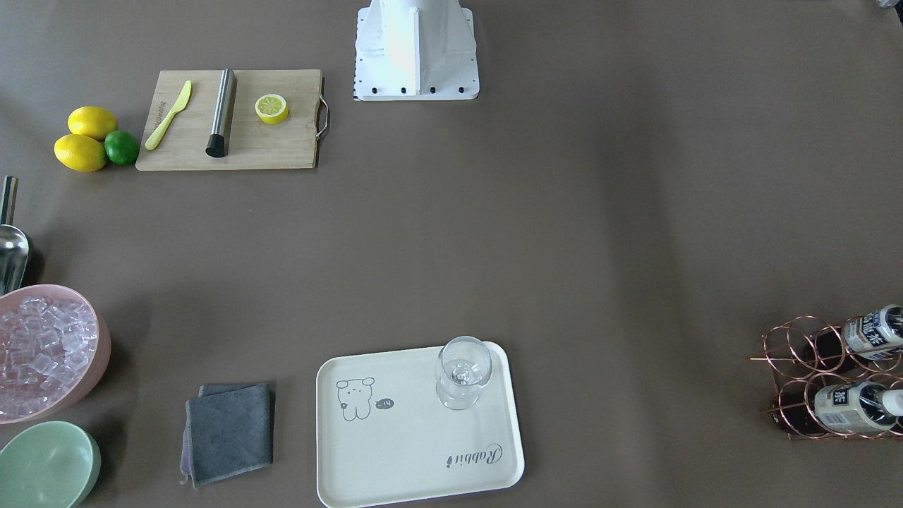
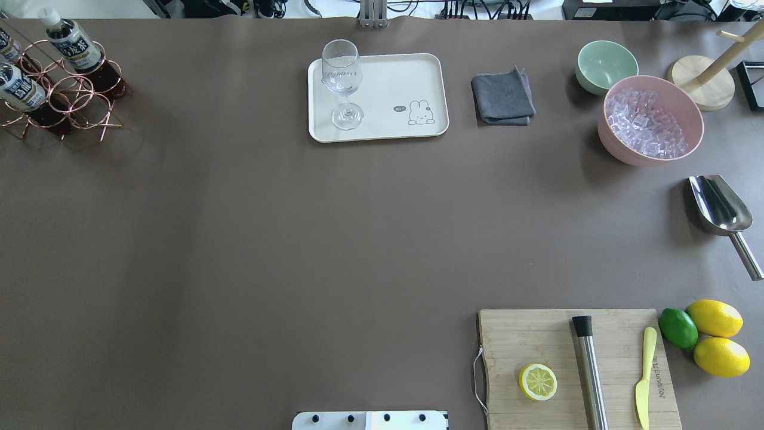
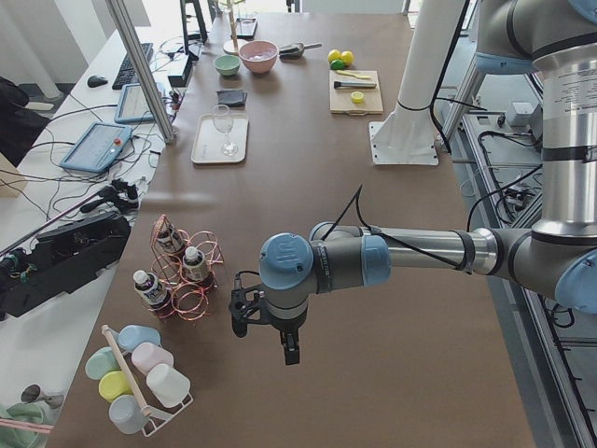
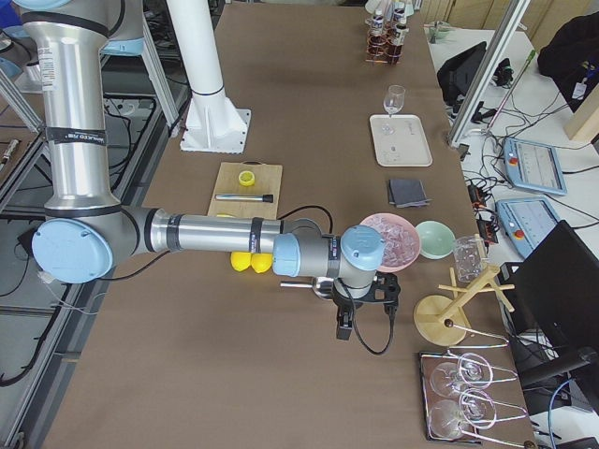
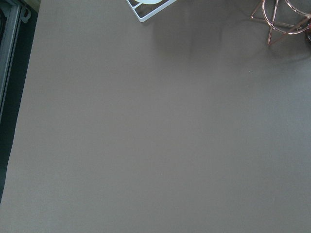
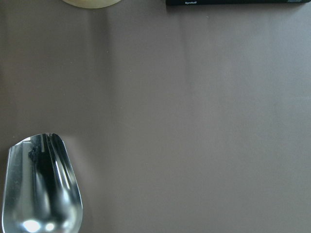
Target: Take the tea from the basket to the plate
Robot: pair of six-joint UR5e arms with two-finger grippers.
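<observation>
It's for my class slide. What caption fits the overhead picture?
Dark tea bottles wait in a copper wire basket, apart from the cream rectangular tray holding a clear wine glass.

Wine glass (image 2: 343, 83), grey cloth (image 2: 502, 98), metal scoop (image 2: 719, 206)

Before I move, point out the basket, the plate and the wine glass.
basket (image 2: 65, 92), overhead view, middle wire rings.
plate (image 2: 394, 77), overhead view, bare surface above the drawing.
wine glass (image 2: 341, 68), overhead view, its bowl.

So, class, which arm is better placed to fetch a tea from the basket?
Left, probably: the left gripper hangs beside the basket, while the right gripper is far off, by the ice bowl.
</observation>
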